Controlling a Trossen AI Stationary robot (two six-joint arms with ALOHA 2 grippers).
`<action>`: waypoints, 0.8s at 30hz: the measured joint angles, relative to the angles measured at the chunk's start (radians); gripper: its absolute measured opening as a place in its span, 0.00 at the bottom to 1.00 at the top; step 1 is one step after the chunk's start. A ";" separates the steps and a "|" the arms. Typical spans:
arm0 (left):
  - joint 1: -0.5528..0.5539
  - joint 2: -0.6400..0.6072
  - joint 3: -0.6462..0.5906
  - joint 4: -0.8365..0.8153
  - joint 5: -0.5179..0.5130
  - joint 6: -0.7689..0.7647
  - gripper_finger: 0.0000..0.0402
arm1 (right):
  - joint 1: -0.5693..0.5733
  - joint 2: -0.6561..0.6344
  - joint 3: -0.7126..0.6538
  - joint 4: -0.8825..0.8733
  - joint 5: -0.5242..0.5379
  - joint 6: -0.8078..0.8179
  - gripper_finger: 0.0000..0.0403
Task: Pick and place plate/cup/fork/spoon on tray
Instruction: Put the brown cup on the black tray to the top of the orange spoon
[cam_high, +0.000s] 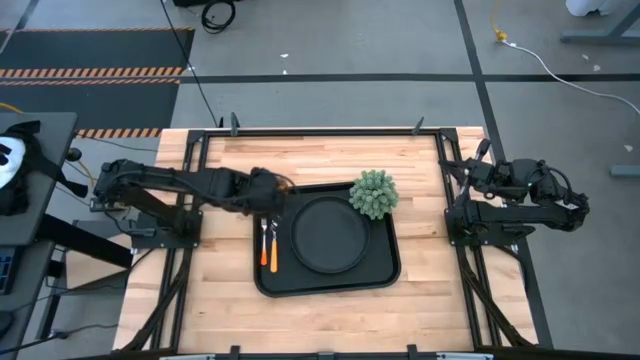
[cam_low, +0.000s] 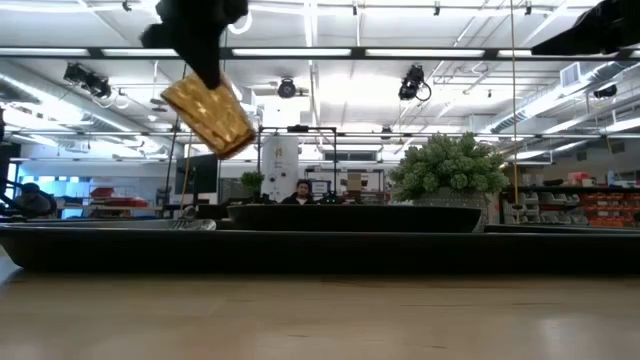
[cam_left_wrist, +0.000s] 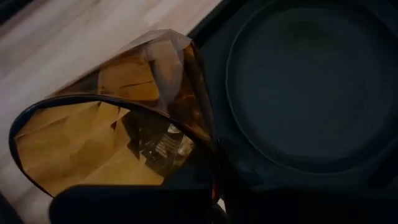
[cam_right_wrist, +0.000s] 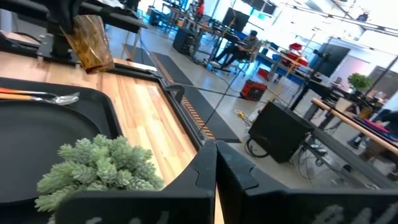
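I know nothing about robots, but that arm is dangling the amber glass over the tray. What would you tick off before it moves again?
1. Left claw shut on the cup: ok, the cup hangs tilted, clear of the surface.
2. Plate on the tray: ok.
3. Fork and spoon on the tray beside the plate: ok.
4. Free tray spot under the cup: cannot tell, the arm hides it from above.
5. Small green plant at the tray's far corner, away from the cup: ok.
6. Right claw shut, parked at the table's right side: ok.
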 joint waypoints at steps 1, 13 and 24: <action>0.011 0.003 0.000 0.011 -0.001 0.025 0.04 | 0.000 0.000 0.000 0.000 0.007 0.000 0.02; 0.066 0.100 -0.001 0.016 -0.023 0.167 0.04 | -0.002 0.128 0.000 0.009 0.013 0.011 0.02; 0.056 0.111 -0.001 0.022 -0.038 0.150 0.04 | -0.002 0.543 0.001 0.087 -0.069 0.011 0.02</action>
